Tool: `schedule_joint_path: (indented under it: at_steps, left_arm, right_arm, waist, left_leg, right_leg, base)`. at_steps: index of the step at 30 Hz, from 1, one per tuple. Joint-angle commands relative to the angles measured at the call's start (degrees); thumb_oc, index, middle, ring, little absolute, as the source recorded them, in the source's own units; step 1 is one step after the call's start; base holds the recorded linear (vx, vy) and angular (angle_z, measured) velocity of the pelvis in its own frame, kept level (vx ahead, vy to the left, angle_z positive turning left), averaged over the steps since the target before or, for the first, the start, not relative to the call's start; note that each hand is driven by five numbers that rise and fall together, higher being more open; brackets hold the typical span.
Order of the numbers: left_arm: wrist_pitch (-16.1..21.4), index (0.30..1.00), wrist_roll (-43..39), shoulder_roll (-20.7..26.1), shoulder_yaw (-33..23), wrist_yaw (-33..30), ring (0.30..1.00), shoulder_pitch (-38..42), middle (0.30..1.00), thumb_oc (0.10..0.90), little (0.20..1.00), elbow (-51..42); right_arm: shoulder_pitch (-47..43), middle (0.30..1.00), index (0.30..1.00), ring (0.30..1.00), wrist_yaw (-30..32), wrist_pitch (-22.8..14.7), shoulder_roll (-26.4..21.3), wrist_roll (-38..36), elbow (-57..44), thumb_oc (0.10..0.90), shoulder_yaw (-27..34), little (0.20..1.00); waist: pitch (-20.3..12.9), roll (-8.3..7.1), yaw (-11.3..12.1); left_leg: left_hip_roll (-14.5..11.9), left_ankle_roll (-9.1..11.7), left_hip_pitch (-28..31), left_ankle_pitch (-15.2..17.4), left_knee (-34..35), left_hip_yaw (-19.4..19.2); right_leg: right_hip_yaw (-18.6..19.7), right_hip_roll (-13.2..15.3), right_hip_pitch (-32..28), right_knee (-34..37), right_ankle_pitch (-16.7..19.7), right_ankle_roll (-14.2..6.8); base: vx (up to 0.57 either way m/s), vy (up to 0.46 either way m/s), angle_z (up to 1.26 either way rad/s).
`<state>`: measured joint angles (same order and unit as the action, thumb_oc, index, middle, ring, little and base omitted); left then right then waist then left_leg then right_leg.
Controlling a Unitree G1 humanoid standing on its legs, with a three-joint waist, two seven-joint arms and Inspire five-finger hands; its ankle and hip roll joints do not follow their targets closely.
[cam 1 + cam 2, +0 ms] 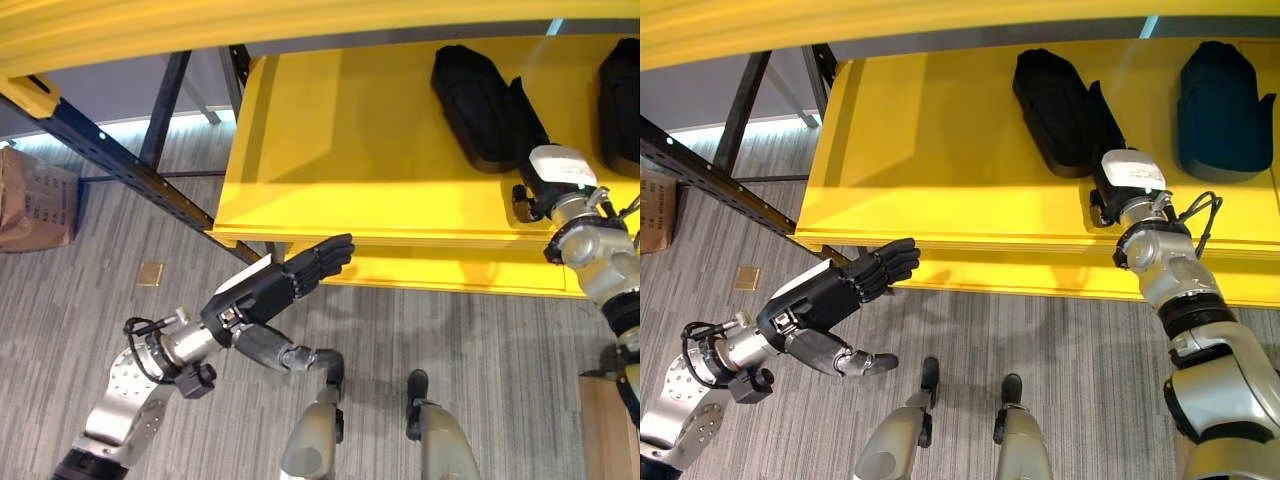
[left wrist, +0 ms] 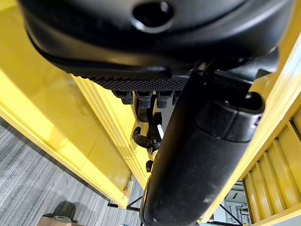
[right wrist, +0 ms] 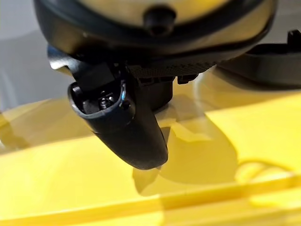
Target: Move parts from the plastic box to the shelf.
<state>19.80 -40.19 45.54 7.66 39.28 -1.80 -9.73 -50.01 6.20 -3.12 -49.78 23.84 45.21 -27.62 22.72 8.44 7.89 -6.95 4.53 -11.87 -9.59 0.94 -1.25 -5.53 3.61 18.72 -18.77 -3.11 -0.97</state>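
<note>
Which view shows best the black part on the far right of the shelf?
The right eye view: the far-right black part lies whole on the yellow shelf. The left eye view cuts it at the edge. The right wrist view shows a black part, perhaps this one.

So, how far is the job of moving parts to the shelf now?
Two black parts already lie on the yellow shelf. The right hand is over the shelf beside the nearer part; I cannot tell whether it holds anything. The left hand is open by the shelf's front edge, holding nothing. How many parts remain cannot be judged.
</note>
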Motion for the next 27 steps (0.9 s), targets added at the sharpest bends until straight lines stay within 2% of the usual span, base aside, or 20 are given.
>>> schedule_joint_path:
  at_steps: [1, 4, 6, 14, 16, 19, 27]
  left_arm:
    - [2.91, 1.0, -2.84, -2.58, -0.2, 0.05, 1.0, 2.14, 1.0, 0.9, 1.0, -6.48]
    - [2.94, 1.0, -2.7, -2.86, -0.27, -0.06, 1.0, 2.03, 1.0, 0.9, 1.0, -6.34]
    - [2.95, 1.0, -2.3, -3.28, -0.56, -0.37, 1.0, 1.76, 1.0, 0.9, 1.0, -6.37]
    - [2.64, 1.0, -0.37, -5.04, -1.05, -1.64, 1.0, 1.14, 1.0, 0.9, 1.0, -6.51]
    - [2.5, 1.0, -0.21, -5.28, -1.01, -1.78, 1.0, 1.2, 1.0, 0.9, 1.0, -6.53]
    - [2.29, 1.0, 0.16, -5.68, -0.91, -2.11, 1.0, 1.24, 1.0, 0.9, 1.0, -6.63]
    - [2.34, 1.0, 0.98, -6.83, 0.18, -3.45, 1.0, 1.57, 1.0, 0.9, 1.0, -6.46]
  right_arm:
    - [1.41, 1.0, 1.0, 1.0, -2.51, -3.02, 4.0, -4.19, -1.58, 0.9, -2.25, 1.0]
    - [2.64, 1.0, 1.0, 1.0, -3.89, -3.79, 4.44, -4.69, -3.33, 0.9, -1.63, 1.0]
    - [4.61, 1.0, 1.0, 1.0, -5.54, -3.42, 4.97, -6.61, -8.02, 0.9, -0.7, 1.0]
    - [10.09, 1.0, 1.0, 1.0, -7.29, 0.55, 8.46, -15.11, -16.53, 0.9, 4.41, 1.0]
    - [10.68, 1.0, 1.0, 1.0, -7.04, 0.56, 9.29, -16.45, -17.15, 0.9, 5.43, 1.0]
    - [11.25, 1.0, 1.0, 1.0, -5.95, 0.16, 10.21, -16.74, -17.91, 0.9, 6.72, 1.0]
    - [12.03, 1.0, 1.0, 1.0, 2.75, 2.14, 12.05, -12.77, -17.96, 0.9, 10.19, 1.0]
  waist:
    - [-1.95, -2.94, -0.14]
    - [-1.99, -3.01, -0.45]
    - [-2.04, -3.26, -1.06]
    - [-2.06, -3.78, -2.32]
    - [-2.09, -3.81, -2.49]
    - [-2.17, -3.77, -2.68]
    - [-2.37, -3.16, -3.46]
  left_leg:
    - [-2.16, 2.18, 2.85, 1.44, -2.43, 0.39]
    - [-2.1, 2.14, 2.99, 1.48, -2.46, 0.36]
    - [-2.0, 1.99, 3.2, 1.79, -2.29, 0.33]
    - [-2.14, 1.65, 3.8, 2.29, -2.21, -0.25]
    - [-2.13, 1.6, 3.85, 2.4, -2.27, -0.27]
    - [-2.16, 1.58, 3.96, 2.45, -2.38, -0.33]
    - [-2.08, 1.4, 4.48, 2.66, -2.39, -0.72]
  right_leg:
    - [-4.79, 2.51, -9.21, 14.94, 3.61, -1.98]
    - [-4.39, 2.48, -9.35, 15.02, 3.66, -1.98]
    - [-3.81, 2.36, -9.42, 15.11, 3.71, -1.95]
    - [-3.0, 2.13, -9.84, 15.12, 3.69, -1.79]
    - [-2.88, 2.1, -9.88, 15.09, 3.67, -1.73]
    - [-2.74, 2.05, -10.03, 15.09, 3.64, -1.69]
    - [-1.97, 2.02, -10.54, 15.25, 3.62, -1.49]
  base:
    - [0.0, 0.0, 0.0]
    - [0.0, 0.0, 0.0]
    - [0.0, 0.016, 0.01]
    - [0.0, 0.003, -0.01]
    - [0.0, 0.0, 0.0]
    - [0.0, 0.0, 0.0]
    - [0.01, 0.023, 0.0]
